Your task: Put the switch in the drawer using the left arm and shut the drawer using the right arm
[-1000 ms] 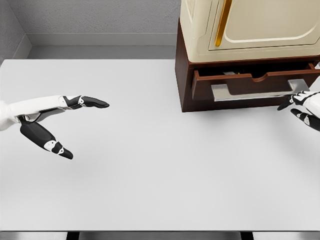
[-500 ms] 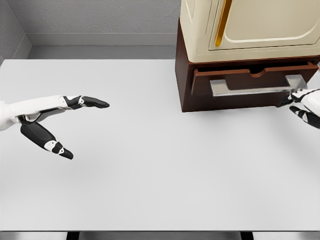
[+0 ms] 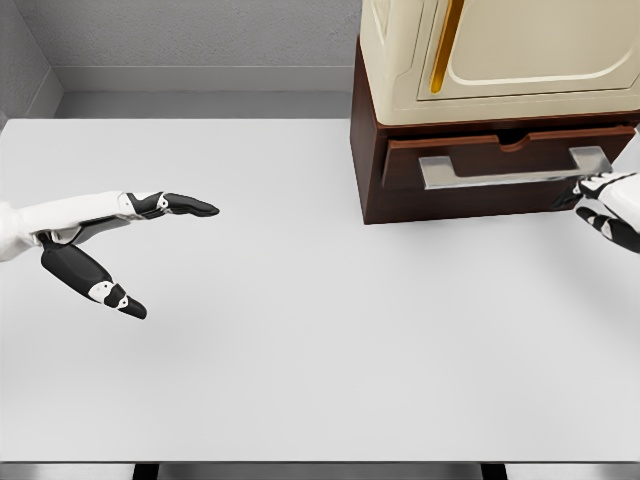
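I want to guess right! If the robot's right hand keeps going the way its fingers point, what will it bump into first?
Probably the drawer. The right hand points up and left, fingertips right at the metal handle, so that likely comes first, though depth is hard to judge.

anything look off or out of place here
Nothing stands out. The dark brown wooden drawer sits almost shut and level under the cream cabinet, the right hand at its metal handle; nothing spilled.

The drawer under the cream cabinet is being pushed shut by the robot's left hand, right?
Not the left. The head view shows the right hand at the drawer, fingers by its metal handle. The left hand hovers open, far across the table.
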Controlling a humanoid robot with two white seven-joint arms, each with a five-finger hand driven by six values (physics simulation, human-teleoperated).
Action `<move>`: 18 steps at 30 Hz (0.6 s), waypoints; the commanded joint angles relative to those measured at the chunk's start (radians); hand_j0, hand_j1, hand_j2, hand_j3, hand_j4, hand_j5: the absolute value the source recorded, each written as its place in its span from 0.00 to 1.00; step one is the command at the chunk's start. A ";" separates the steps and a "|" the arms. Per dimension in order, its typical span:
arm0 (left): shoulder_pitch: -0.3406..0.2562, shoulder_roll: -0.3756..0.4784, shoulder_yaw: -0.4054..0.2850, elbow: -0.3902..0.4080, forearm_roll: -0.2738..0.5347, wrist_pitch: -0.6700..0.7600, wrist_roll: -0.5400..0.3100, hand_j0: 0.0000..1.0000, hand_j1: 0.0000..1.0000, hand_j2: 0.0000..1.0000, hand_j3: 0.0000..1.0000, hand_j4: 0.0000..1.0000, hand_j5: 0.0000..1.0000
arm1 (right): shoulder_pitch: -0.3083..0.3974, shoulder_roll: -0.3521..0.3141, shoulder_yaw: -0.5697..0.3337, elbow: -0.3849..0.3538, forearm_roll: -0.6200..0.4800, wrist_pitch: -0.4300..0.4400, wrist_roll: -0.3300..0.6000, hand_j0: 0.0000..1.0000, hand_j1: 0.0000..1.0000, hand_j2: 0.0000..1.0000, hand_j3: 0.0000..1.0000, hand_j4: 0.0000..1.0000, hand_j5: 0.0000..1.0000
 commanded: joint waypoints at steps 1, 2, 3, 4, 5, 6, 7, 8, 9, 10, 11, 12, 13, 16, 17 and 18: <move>0.000 0.001 0.001 -0.001 0.009 0.002 0.000 1.00 1.00 1.00 1.00 1.00 1.00 | 0.000 -0.001 0.008 0.006 -0.004 0.005 -0.002 0.50 0.50 0.50 0.50 0.50 0.50; 0.000 0.001 0.001 -0.001 0.009 0.002 0.000 1.00 1.00 1.00 1.00 1.00 1.00 | -0.002 0.000 0.008 0.006 -0.004 0.005 -0.002 0.50 0.50 0.50 0.50 0.50 0.50; 0.000 0.001 0.001 -0.001 0.009 0.002 0.000 1.00 1.00 1.00 1.00 1.00 1.00 | -0.002 0.000 0.008 0.006 -0.004 0.005 -0.002 0.50 0.50 0.50 0.50 0.50 0.50; 0.000 0.001 0.001 -0.001 0.009 0.002 0.000 1.00 1.00 1.00 1.00 1.00 1.00 | -0.003 0.000 0.008 0.006 -0.004 0.005 -0.002 0.50 0.50 0.50 0.50 0.50 0.50; 0.000 0.001 0.001 -0.001 0.009 0.002 0.000 1.00 1.00 1.00 1.00 1.00 1.00 | -0.008 -0.001 0.008 0.006 -0.004 0.016 -0.002 0.50 0.50 0.50 0.50 0.50 0.50; 0.000 0.001 0.001 -0.001 0.009 0.002 0.000 1.00 1.00 1.00 1.00 1.00 1.00 | -0.017 -0.001 0.009 0.007 -0.004 0.022 -0.002 0.50 0.50 0.50 0.50 0.50 0.50; 0.000 0.001 0.001 -0.001 0.009 0.002 0.000 1.00 1.00 1.00 1.00 1.00 1.00 | -0.018 -0.001 0.017 0.007 -0.004 0.022 -0.002 0.50 0.50 0.50 0.50 0.50 0.50; 0.000 0.001 0.001 -0.001 0.009 0.002 0.000 1.00 1.00 1.00 1.00 1.00 1.00 | -0.020 -0.001 0.020 0.007 -0.004 0.022 -0.002 0.50 0.50 0.50 0.50 0.50 0.50; 0.000 0.001 0.001 -0.001 0.009 0.002 0.000 1.00 1.00 1.00 1.00 1.00 1.00 | -0.020 -0.001 0.020 0.007 -0.004 0.024 -0.002 0.50 0.50 0.50 0.50 0.50 0.50; 0.000 0.001 0.001 -0.001 0.009 0.002 0.000 1.00 1.00 1.00 1.00 1.00 1.00 | -0.020 -0.001 0.020 0.007 -0.004 0.025 -0.002 0.50 0.50 0.50 0.50 0.50 0.50; 0.000 0.001 0.001 -0.001 0.009 0.002 0.000 1.00 1.00 1.00 1.00 1.00 1.00 | -0.020 -0.001 0.023 0.007 -0.004 0.025 -0.002 0.50 0.50 0.50 0.50 0.50 0.50; 0.000 0.001 0.001 -0.001 0.009 0.002 0.000 1.00 1.00 1.00 1.00 1.00 1.00 | -0.020 -0.001 0.023 0.007 -0.004 0.025 -0.002 0.50 0.50 0.50 0.50 0.50 0.50; 0.000 0.001 0.001 -0.001 0.009 0.002 0.000 1.00 1.00 1.00 1.00 1.00 1.00 | -0.020 -0.001 0.023 0.007 -0.002 0.025 -0.002 0.50 0.50 0.50 0.50 0.50 0.50; 0.000 0.001 0.001 0.001 0.009 0.002 0.000 1.00 1.00 1.00 1.00 1.00 1.00 | -0.040 -0.001 0.044 0.015 -0.001 0.042 -0.002 0.50 0.50 0.50 0.50 0.50 0.50; 0.000 0.001 0.001 0.001 0.009 0.002 0.000 1.00 1.00 1.00 1.00 1.00 1.00 | -0.043 -0.001 0.044 0.020 -0.001 0.042 -0.002 0.50 0.50 0.50 0.50 0.50 0.50; 0.000 0.001 0.001 0.001 0.009 0.002 0.000 1.00 1.00 1.00 1.00 1.00 1.00 | -0.046 -0.001 0.044 0.020 -0.001 0.042 -0.002 0.50 0.50 0.50 0.50 0.50 0.50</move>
